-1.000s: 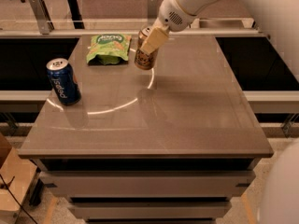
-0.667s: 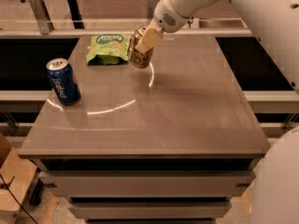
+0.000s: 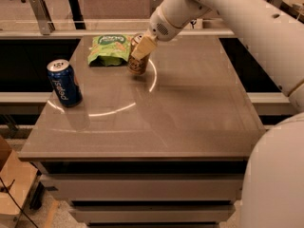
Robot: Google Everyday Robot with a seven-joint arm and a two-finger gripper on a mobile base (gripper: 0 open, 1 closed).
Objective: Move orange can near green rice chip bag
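- Gripper (image 3: 139, 51) at the far left part of the table (image 3: 199, 118), opening around the orange can (image 3: 138, 65); one pale finger (image 3: 144, 45) lies slantwise across the can's upper half, the other is hidden behind it
- Can near upright, leaning a little; its base is at the tabletop or just above it, and I cannot tell whether it rests there
- Bag of green rice chips (image 3: 108, 49) lies flat just to the left of the can, close beside it; whether the two touch is not clear
- Progress, as I judge it: the carrying is all but done, since the can is already next to the bag; what is left is to finish letting go and draw clear without tipping it
- Arm (image 3: 223, 11) reaches in from the upper right, sloping down and leftward; the wrist is bent so the gripper meets the can from above and the side
- Blue can (image 3: 64, 82) stands upright at the left edge, well apart from the others
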